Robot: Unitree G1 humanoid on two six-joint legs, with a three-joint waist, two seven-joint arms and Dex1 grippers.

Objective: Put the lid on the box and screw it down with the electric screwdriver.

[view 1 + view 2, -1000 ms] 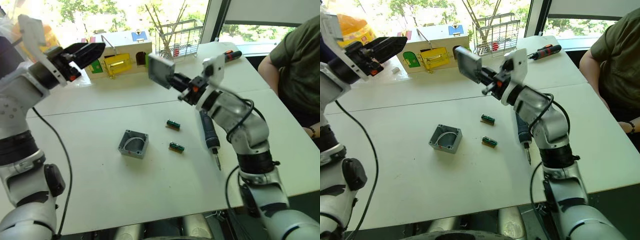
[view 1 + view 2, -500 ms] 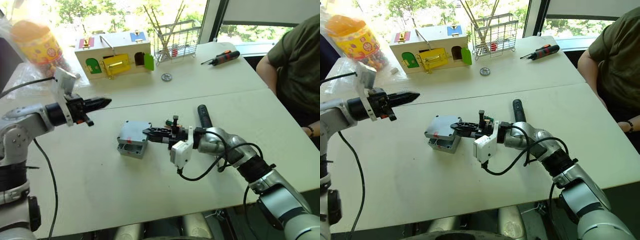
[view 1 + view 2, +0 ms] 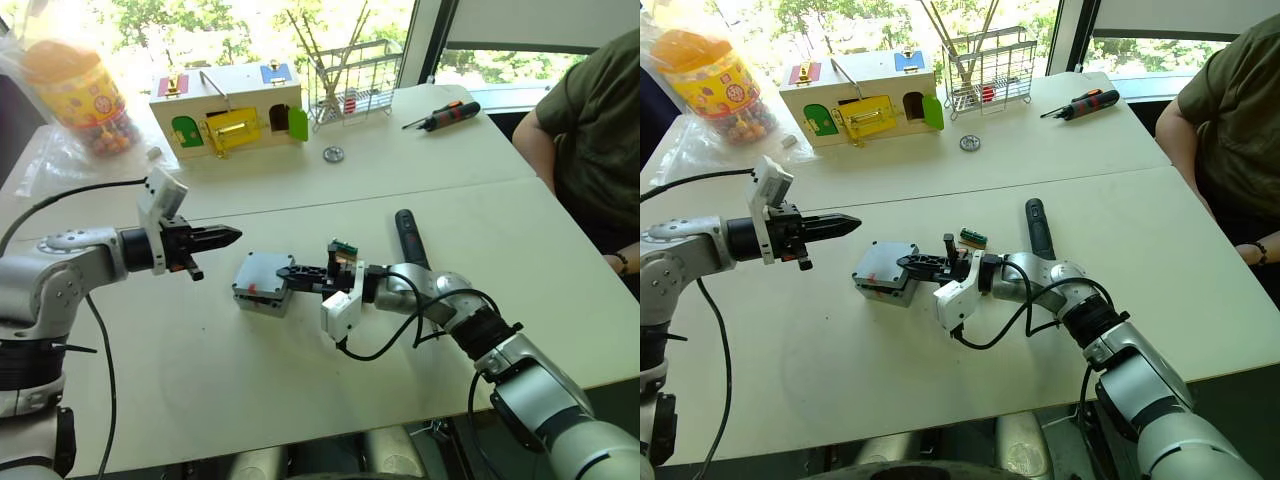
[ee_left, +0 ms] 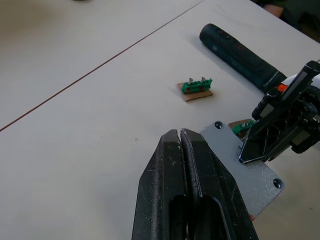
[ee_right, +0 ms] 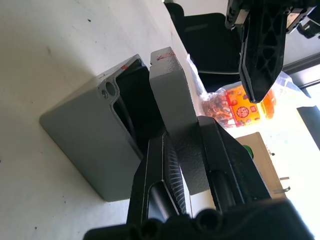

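Observation:
The grey box (image 3: 255, 295) sits mid-table with a red mark on its near side. The flat grey lid (image 4: 250, 172) lies over its opening, one edge still lifted off the box (image 5: 95, 145). My right gripper (image 3: 290, 271) reaches in low from the right and is shut on the lid's (image 5: 172, 95) edge. My left gripper (image 3: 225, 237) hovers just left of the box, fingers (image 4: 172, 150) pressed together and holding nothing. The dark electric screwdriver (image 3: 410, 235) lies on the table behind my right forearm.
Two small green parts (image 4: 196, 87) lie near the box. At the back stand a wooden box with coloured doors (image 3: 225, 115), a wire rack (image 3: 350, 75), a candy jar (image 3: 75, 95), a metal disc (image 3: 333, 153) and an orange-black hand screwdriver (image 3: 445, 115). A person (image 3: 590, 130) sits at right.
My right gripper brought the lid down from mid-air onto the box. My left gripper shut, dropped low and moved in toward the box's left side.

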